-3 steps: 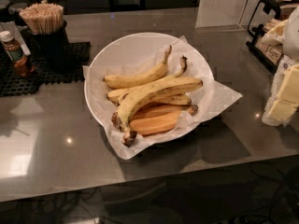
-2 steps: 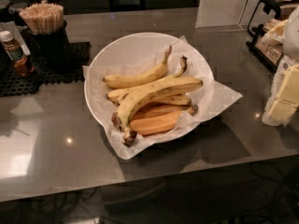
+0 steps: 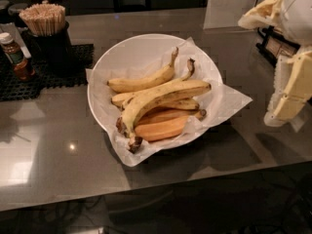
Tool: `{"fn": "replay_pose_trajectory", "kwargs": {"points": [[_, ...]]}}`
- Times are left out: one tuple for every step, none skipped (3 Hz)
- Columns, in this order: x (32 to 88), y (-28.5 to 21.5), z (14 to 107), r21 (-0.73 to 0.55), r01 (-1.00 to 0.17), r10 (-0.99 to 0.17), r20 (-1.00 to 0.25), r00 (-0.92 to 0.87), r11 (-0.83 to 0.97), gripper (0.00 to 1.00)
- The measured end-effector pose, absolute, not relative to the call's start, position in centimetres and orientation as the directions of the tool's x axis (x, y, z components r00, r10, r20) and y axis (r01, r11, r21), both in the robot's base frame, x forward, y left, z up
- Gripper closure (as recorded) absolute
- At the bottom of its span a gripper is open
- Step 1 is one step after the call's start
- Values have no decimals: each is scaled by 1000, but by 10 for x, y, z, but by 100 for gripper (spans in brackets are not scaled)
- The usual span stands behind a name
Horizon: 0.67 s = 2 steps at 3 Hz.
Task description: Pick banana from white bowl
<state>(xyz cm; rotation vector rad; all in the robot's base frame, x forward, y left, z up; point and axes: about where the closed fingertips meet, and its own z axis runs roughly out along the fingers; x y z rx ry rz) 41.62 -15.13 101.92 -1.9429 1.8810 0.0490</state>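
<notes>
The white bowl [image 3: 122, 57] sits mid-counter, lined with crinkled white paper. In it lie several bananas. The banana [image 3: 161, 97], the longest, pale yellow and curved, lies diagonally on top, its dark frayed stem end at the bowl's front left. Shorter yellow bananas [image 3: 141, 82] lie behind and under it. An orange-toned one [image 3: 161, 129] lies in front. My gripper [image 3: 275, 62] hangs at the right edge, above the counter and to the right of the bowl. It is open and empty, with one cream finger [image 3: 261, 14] high and the other [image 3: 290, 94] lower.
A black cup of wooden sticks [image 3: 45, 30] and a small brown bottle [image 3: 15, 57] stand on a black mat [image 3: 44, 74] at the back left. A dark rack [image 3: 278, 45] stands at the back right behind the gripper. The counter's front edge runs below the bowl.
My gripper has moved a little up and to the left, toward the bowl. The bananas and the bowl have not moved.
</notes>
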Motion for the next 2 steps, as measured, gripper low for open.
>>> {"fn": "replay_pose_trajectory", "kwargs": {"points": [[407, -111, 1043, -309, -945, -918, -334, 216, -110, 0], [415, -78, 1048, -305, -938, -901, -343, 267, -163, 0]]}}
